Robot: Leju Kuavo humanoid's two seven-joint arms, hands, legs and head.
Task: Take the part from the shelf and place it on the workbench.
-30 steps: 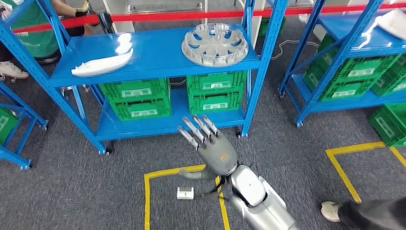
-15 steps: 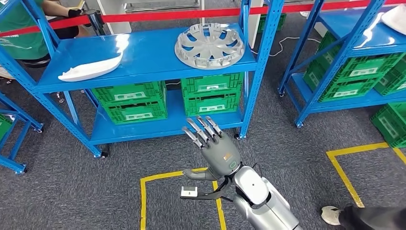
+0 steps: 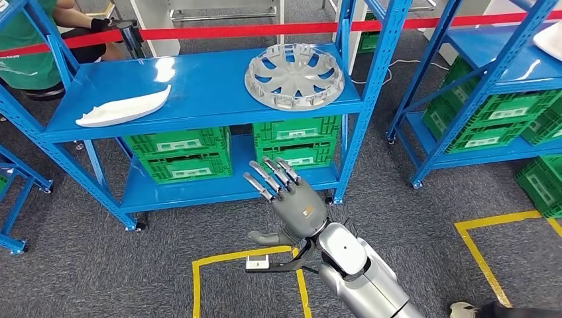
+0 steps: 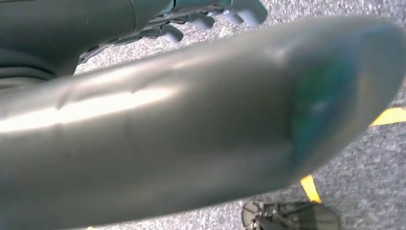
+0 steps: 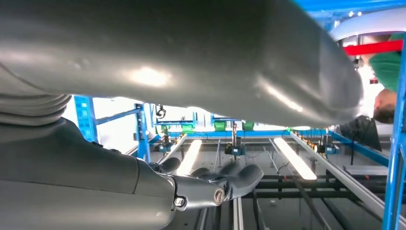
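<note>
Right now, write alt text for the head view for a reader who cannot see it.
The robot's right hand, fingers spread and holding nothing, reaches toward a blue shelf carrying a silver wheel cover and a white part. Green crates sit below.

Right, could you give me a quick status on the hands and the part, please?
Right hand open, raised short of the shelf. Left hand hanging, state unclear. Wheel cover on the top shelf, untouched. Nothing in the way.

Right arm point(image 3: 361, 275): silver, raised forward from below.
Right hand point(image 3: 291, 202): back upward, fingers point(image 3: 268, 177) straight and spread, thumb out sideways, holding nothing.
Left hand point(image 4: 210, 17): thumb, fingers and part of the palm visible; pose unclear.
</note>
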